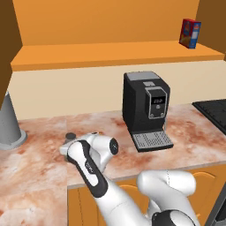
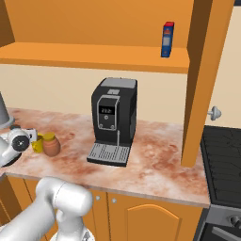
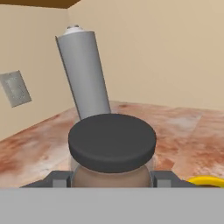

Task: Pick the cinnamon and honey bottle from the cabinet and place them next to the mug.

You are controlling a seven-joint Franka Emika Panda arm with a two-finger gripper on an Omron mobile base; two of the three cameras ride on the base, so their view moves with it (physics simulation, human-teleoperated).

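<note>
My gripper [image 3: 112,178] is shut on the cinnamon [image 3: 112,142], a slim grey-brown shaker whose dark cap rises between the fingers [image 3: 57,178]. In the left base view the gripper [image 1: 66,148] sits low over the counter at the left, with the cinnamon's cap [image 1: 69,136] showing above it. The yellow mug [image 2: 37,143] stands just right of the hand, and its rim [image 3: 205,180] shows at the hand view's lower right. The honey bottle [image 2: 52,145], a squat brown jar, stands on the counter touching or almost touching the mug's right side. The cabinet shelf [image 1: 114,53] runs above.
A black coffee machine [image 1: 145,110] stands mid-counter, right of the gripper. A red and blue box [image 1: 190,33] sits on the shelf's right end. A tall grey cylinder [image 3: 85,74] stands near the wall at the left. A stovetop [image 2: 223,150] lies far right.
</note>
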